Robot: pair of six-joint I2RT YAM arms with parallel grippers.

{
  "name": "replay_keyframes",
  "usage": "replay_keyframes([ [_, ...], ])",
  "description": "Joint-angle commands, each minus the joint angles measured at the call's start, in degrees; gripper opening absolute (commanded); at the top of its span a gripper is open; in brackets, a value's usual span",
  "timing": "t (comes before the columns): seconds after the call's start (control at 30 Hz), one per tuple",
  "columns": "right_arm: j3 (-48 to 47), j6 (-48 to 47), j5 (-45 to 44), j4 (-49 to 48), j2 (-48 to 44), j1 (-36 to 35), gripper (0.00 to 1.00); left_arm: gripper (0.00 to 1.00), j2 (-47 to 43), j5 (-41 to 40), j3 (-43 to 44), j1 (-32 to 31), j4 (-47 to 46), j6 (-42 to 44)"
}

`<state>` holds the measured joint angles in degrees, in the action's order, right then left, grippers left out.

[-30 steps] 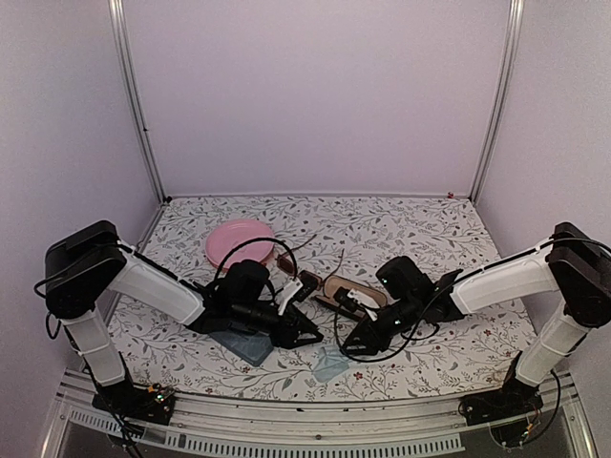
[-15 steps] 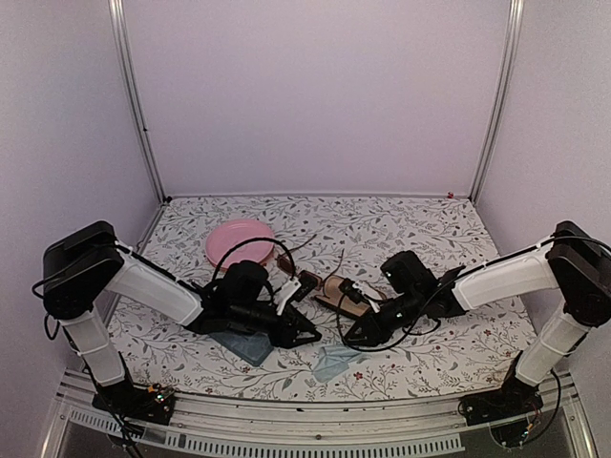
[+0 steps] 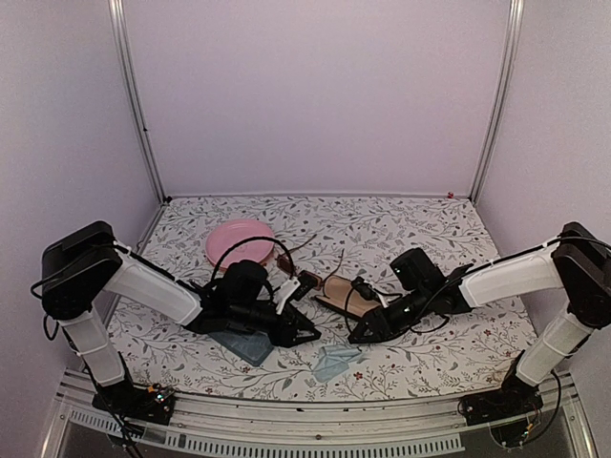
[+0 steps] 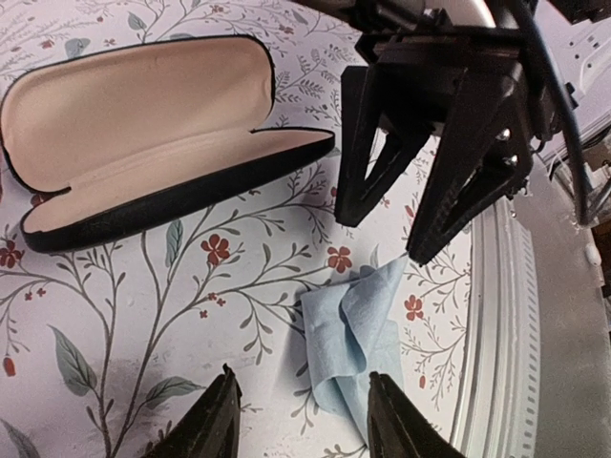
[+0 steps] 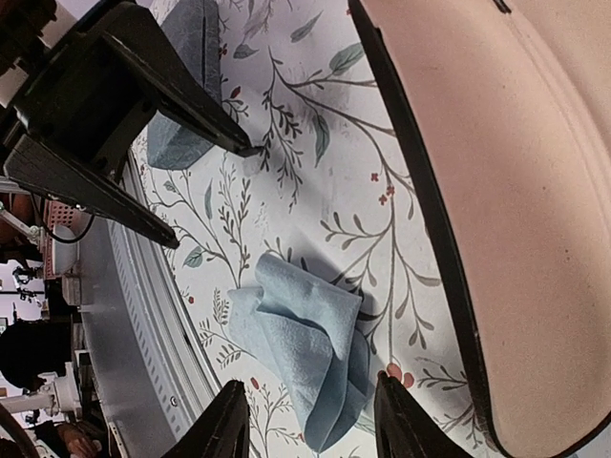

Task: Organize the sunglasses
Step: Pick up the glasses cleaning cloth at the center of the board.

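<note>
both arms reached in low over the flowery table [image 3: 430, 229]. the left gripper [image 3: 304, 336] and the right gripper [image 3: 361, 334] pointed at each other near the front edge, close together but not touching. the left jaws stood apart with nothing in them. the right jaws stood apart too, and they held nothing.

a crumpled blue cloth [image 4: 355, 329] lay on the table just under the tips of both grippers. in each wrist view it sat between that gripper's own two fingers. it was not clear if any finger touched it.

a black glasses case [image 4: 143, 105] lay open just behind the grippers, with its pale tan inside facing up. its lid was tipped back flat on the table.

the brown sunglasses [image 3: 286, 263] lay on the table between the pink plate [image 3: 234, 243] and the open case, just beside the case. their thin arms stuck up and back. part of them was hidden by the left arm. no gripper held them, and they were not in the case.

a grey-blue case [image 3: 241, 345] lay shut under the left arm, near the front of the table and left of the cloth.
</note>
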<state>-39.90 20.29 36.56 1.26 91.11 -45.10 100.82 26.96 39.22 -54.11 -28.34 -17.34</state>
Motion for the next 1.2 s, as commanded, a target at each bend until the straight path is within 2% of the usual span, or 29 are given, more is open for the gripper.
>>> replay_keyframes([
  [0.0, 1.3, 2.9, 1.9, -0.8, 0.8, -0.1, 0.47, 0.47, -2.0, -0.8, -0.6, -0.7, 0.4, 0.7],
  [0.67, 0.9, 4.9, 7.0, -5.9, 5.0, -0.1, 0.28, 0.47, -2.3, -1.1, -0.6, -0.7, 1.1, 1.0],
  [0.83, 0.0, 4.7, 7.8, -6.3, 5.5, -0.1, 0.20, 0.47, -2.6, -1.2, -0.7, -0.7, 1.2, 1.2],
  [0.9, -0.5, 4.4, 8.1, -6.5, 5.5, -0.1, 0.14, 0.47, -2.7, -1.4, -0.8, -0.7, 1.2, 1.2],
  [1.17, -2.6, 2.4, 10.2, -6.6, 5.0, -0.1, 0.03, 0.47, -3.7, -2.0, -1.6, -0.7, 1.0, 1.3],
])
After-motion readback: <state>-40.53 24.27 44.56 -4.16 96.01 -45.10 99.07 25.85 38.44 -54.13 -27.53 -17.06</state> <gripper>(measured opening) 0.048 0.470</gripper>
